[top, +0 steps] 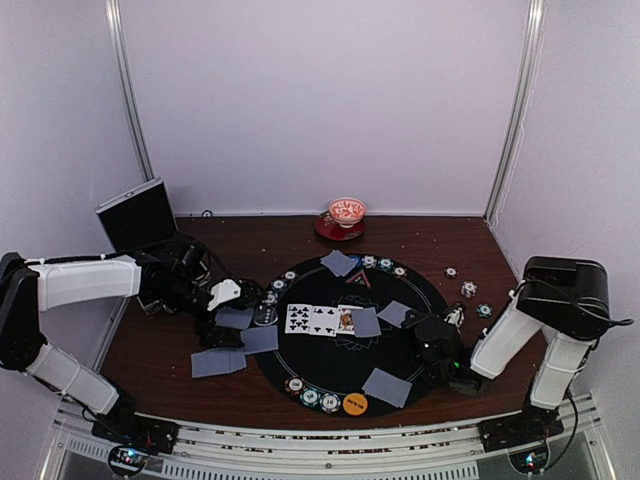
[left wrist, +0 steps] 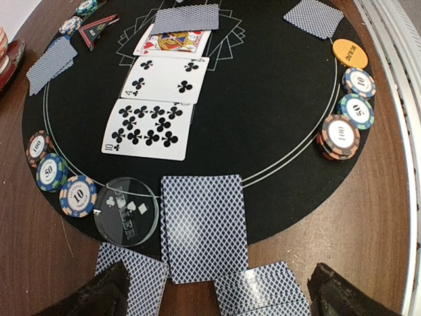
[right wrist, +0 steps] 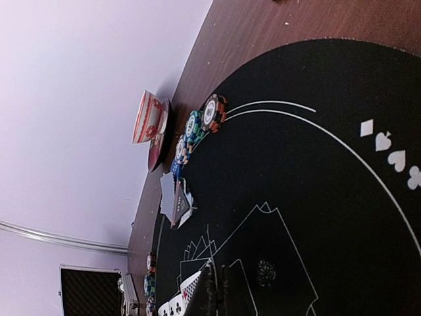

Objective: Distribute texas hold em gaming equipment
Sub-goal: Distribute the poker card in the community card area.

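Blue-backed card [left wrist: 202, 227] is laid across the mat [left wrist: 289, 131] edge, long axis pointed at its centre. Left gripper [left wrist: 220, 299] is spread wide, right gripper [right wrist: 218, 293] clamped shut.

100 chip [left wrist: 39, 147], 50 chip [left wrist: 51, 172], 10 chip [left wrist: 77, 195], DEALER disc [left wrist: 126, 210]

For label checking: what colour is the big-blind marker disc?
The big-blind marker disc is orange with dark lettering, clearest in the left wrist view.
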### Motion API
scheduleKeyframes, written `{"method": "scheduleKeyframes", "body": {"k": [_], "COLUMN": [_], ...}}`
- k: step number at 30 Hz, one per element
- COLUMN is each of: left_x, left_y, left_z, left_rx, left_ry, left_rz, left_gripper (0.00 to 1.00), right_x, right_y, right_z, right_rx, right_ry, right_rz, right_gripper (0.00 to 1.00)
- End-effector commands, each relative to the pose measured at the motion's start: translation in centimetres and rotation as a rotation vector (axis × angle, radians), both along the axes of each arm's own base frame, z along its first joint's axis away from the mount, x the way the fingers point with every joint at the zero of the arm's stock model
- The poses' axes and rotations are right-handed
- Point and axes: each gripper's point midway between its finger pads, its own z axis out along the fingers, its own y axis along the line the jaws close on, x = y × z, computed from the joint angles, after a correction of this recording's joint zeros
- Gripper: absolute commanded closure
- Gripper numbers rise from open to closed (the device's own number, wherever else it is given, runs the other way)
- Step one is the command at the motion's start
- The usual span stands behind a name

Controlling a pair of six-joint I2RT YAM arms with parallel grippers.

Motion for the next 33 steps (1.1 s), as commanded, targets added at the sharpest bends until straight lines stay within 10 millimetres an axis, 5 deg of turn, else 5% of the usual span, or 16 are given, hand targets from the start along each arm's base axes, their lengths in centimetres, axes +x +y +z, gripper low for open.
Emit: {"method": "scheduleKeyframes", "body": {"k": [1, 11, 16, 19, 33], "left_x": [0.0, 0.0, 0.0, 0.0, 0.1], "left_y": [-0.3, -0.3, -0.3, -0.3, -0.3], "left_z": [0.6, 0.5, 0.6, 0.6, 0.7], "left_rx": [-0.025, -0.024, -0.026, -0.025, -0.024], "left_ry": [-0.030, -0.030, -0.032, -0.031, -0.035], "left_rz": [-0.014, -0.016, -0.016, -0.016, -0.008], "left_gripper": [0.02, 0.02, 0.02, 0.02, 0.02], "right_x": [0.6, 1.3, 1.2, 0.9, -1.2], "right_y": [0.0, 0.4, 0.9, 1.1, 2.4], "right_z": [0.0, -0.9, -1.4, -1.6, -0.4], "right_rx": [0.062, 0.075, 0.043, 0.042, -0.082], "right_ry": [-0.028, -0.026, -0.005, 0.007, 0.062], "right_rz": [-0.048, -0.074, -0.049, -0.015, 0.108], "right_gripper": [1.00, 0.91, 0.63, 0.54, 0.39]}}
